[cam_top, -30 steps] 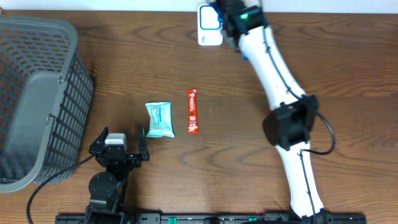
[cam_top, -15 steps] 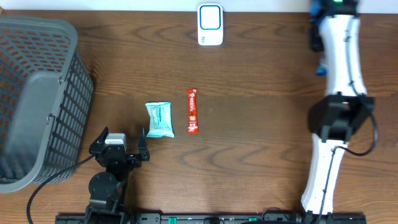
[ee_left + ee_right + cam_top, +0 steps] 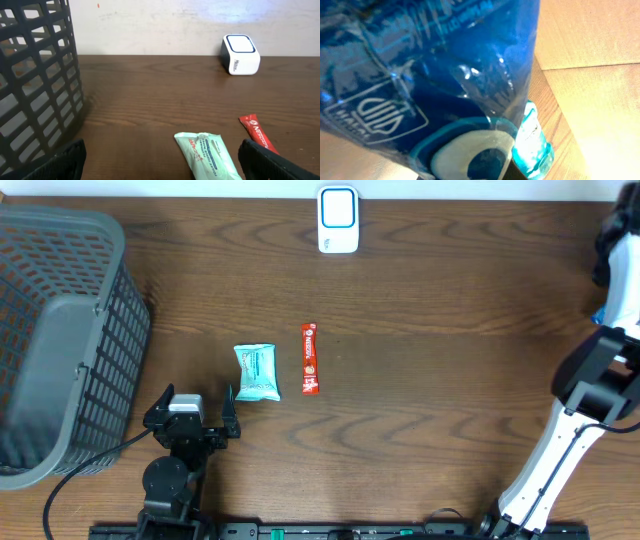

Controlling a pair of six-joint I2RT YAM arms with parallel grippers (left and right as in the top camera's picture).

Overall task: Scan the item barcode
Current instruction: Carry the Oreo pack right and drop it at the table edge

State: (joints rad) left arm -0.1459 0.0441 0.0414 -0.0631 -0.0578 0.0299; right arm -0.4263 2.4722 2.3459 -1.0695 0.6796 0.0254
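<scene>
While the right gripper (image 3: 612, 240) hangs at the table's edge, well off to the right of the scanner (image 3: 338, 220), nothing is presented to the scanner's face, so no barcode is being read at this moment. The right wrist view is filled by a glossy blue pack (image 3: 420, 75) pressed close to the lens. The fingers themselves are hidden behind it, but they are closed down to almost nothing, and I judge that they pinch a thin edge of that pack. Whether its code has been read cannot be told from here, and the pale tan surfaces beyond it may be cardboard, though the view is too tight to be sure.

Two more items lie on the wood on the robot's side of the scanner. A red stick sachet (image 3: 310, 359) sits almost straight in front of the scanner, and a teal packet (image 3: 256, 371) lies just beside the sachet, on the side away from the right arm. Both are flat and apart from either gripper.

The left gripper (image 3: 197, 408) rests nearer the robot than the teal packet, with its fingers spread wide and empty. A grey basket (image 3: 60, 340) stands far to the left of the scanner.

As a judgement, the job is partway at best. One item is in hand away from the scanner, and two remain to be picked up and shown to the scanner.
</scene>
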